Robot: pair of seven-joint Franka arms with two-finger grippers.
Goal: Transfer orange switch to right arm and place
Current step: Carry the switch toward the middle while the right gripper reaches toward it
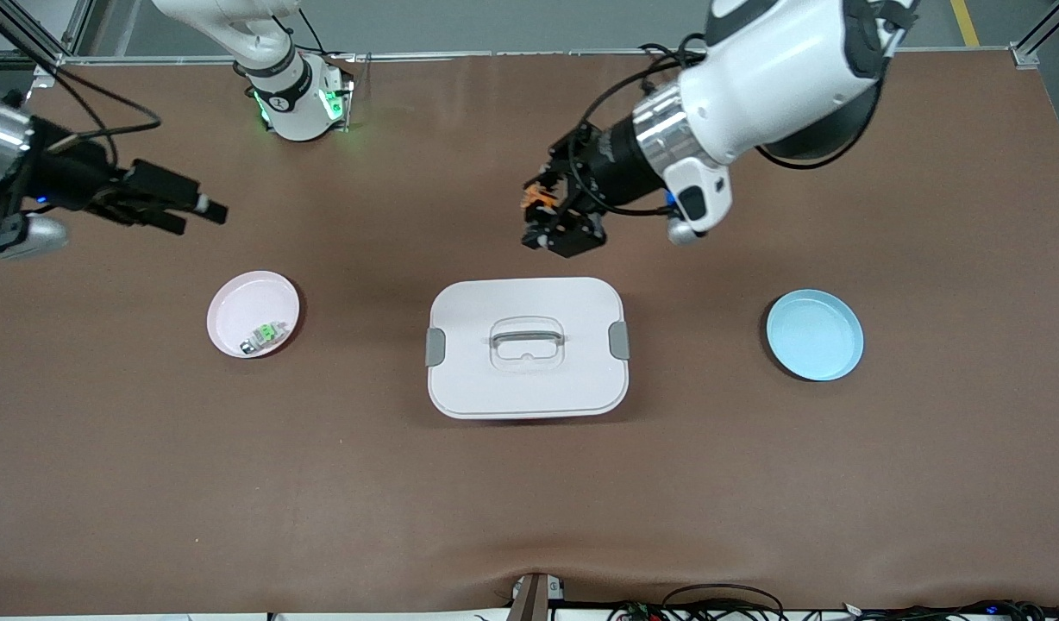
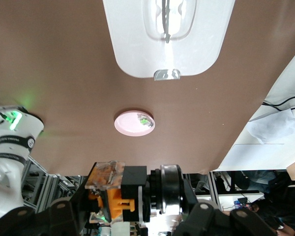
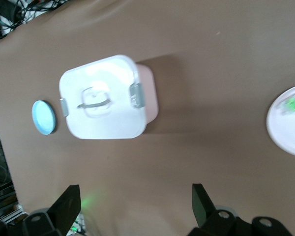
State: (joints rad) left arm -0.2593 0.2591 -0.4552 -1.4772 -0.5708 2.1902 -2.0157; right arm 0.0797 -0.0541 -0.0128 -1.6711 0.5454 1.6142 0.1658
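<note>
Left gripper (image 1: 554,226) held the orange switch (image 1: 540,197) aloft, fingers clamped on it. Right gripper (image 1: 203,214) waited, fingers wide apart. Handover and placing remained.

A matt brown cloth-like cover lies on the table (image 1: 150,483), the white box (image 1: 527,379) at its middle looks like smooth glossy plastic, and beside it the blue plate (image 1: 814,335) looks smooth plastic.

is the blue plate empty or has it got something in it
Empty: the blue plate shows only its bare inside in the front view; nothing lies in it.
</note>
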